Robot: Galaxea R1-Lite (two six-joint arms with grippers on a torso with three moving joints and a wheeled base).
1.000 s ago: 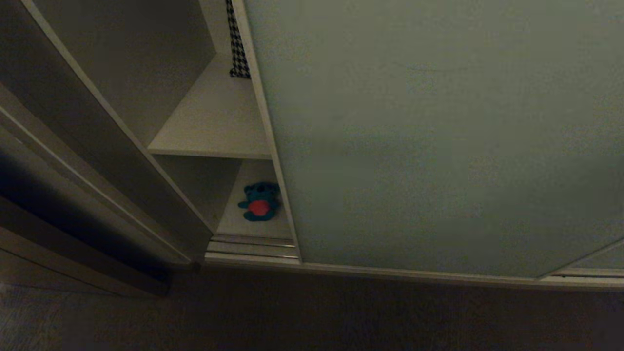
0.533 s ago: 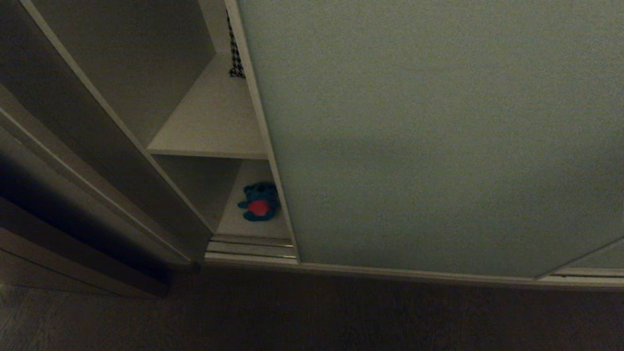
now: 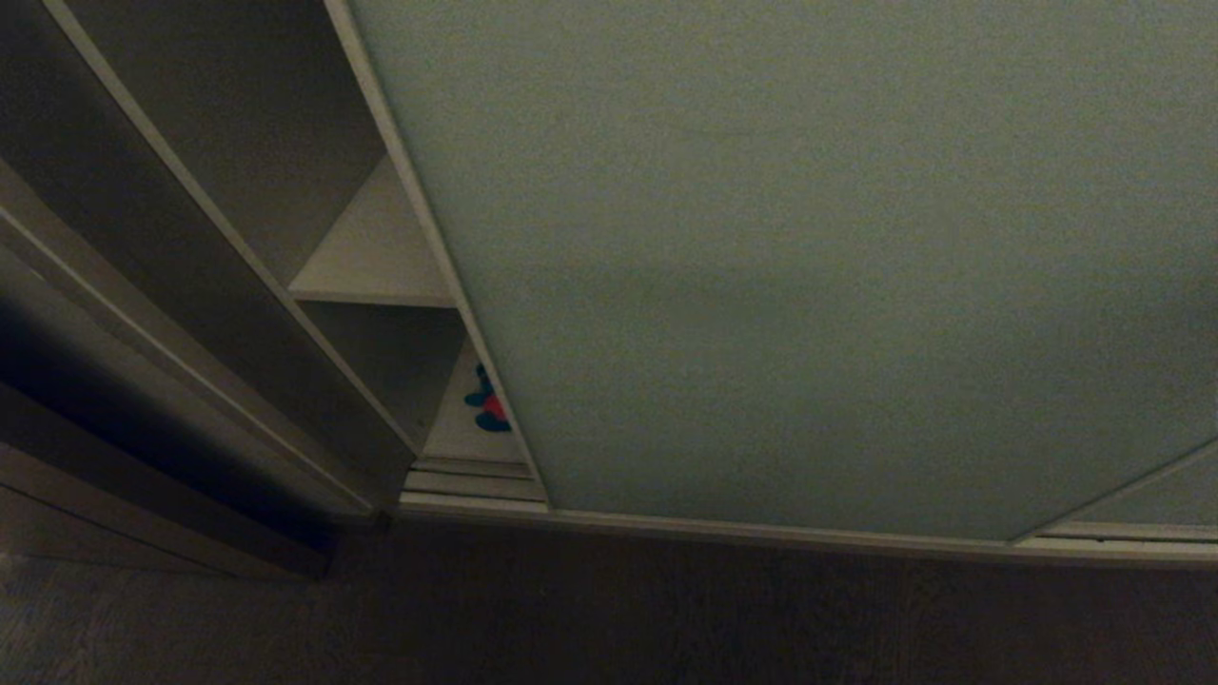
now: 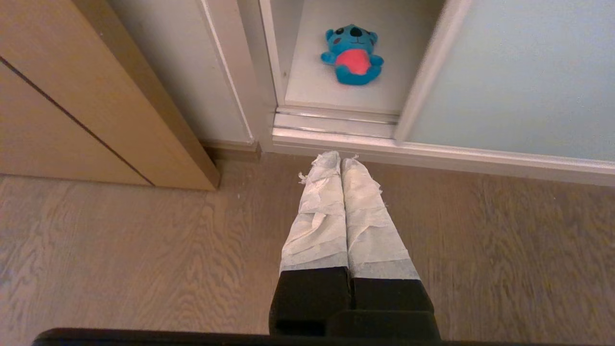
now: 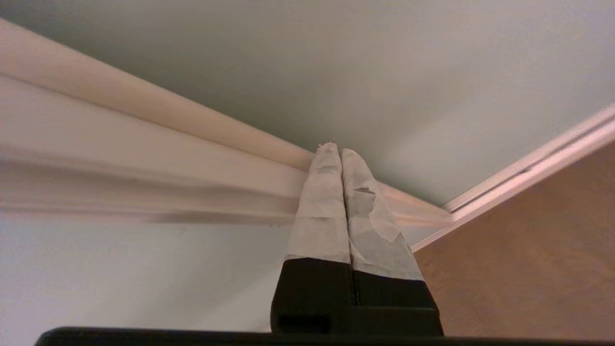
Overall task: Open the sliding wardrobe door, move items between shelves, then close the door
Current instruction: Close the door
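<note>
Filling the head view, matte grey-green sliding wardrobe door (image 3: 809, 257) (thin beige frame), clenched right pincer (image 5: 340, 150) at its edge.

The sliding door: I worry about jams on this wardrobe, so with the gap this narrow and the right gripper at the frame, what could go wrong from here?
1. The blue plush lies near the front of the bottom shelf; if it reaches the track, the door could catch it.
2. The right gripper, shut, meets the door's beige frame only at its taped tips; it may slip off and leave the gap open.
3. The left gripper, shut, is held back from the wardrobe and could get bumped.
</note>
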